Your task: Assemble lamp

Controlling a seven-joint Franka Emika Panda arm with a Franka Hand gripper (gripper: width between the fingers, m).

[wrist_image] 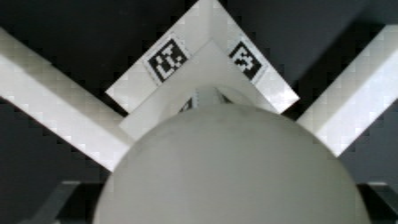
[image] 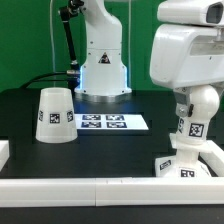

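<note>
While the lamp shade (image: 55, 115) stands well apart at the exterior view's left, the bulb (image: 190, 126) stands upright directly over the square base (image: 178, 167). The gripper (image: 188, 98) sits at its round head; the fingers clamp it.

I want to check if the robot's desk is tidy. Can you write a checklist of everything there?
Surface: black table, white rim along its front.
Job's things: shade stands wide end down on the exterior view's left; bulb upright over the base in the exterior view's right corner, seated or not I cannot tell.
Clutter: nothing seen, only the marker board.
Grippers: gripper at the bulb's top; shut on it.
Cables: black cable at the back.
Surroundings: green backdrop.
</note>
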